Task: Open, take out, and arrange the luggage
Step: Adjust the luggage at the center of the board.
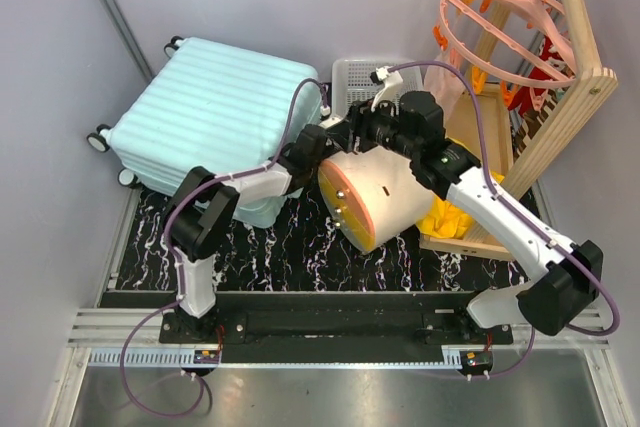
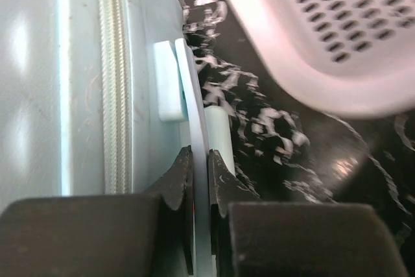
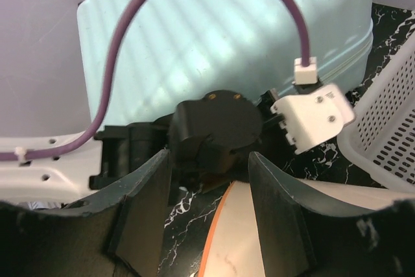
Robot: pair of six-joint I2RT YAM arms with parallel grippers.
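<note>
Luggage [image 1: 210, 107] unopened, zipper [image 2: 113, 82] shut. Nearest: cream cylinder [image 1: 385, 197] on tabletop [image 1: 300, 247]. Right claw [image 3: 211, 160] above it, spread wide, empty; likely on standby. Left claw [image 2: 200, 160] pinched tight on thin pale tab [image 2: 192, 108] at shell edge, probably to pull. Shell lies flat, far-left, mesh basket [image 1: 355, 82] beside.

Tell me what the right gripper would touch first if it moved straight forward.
Probably the left arm's black wrist joint, straight ahead of the open right gripper; the luggage lies beyond it. Depth is uncertain from this view.
</note>
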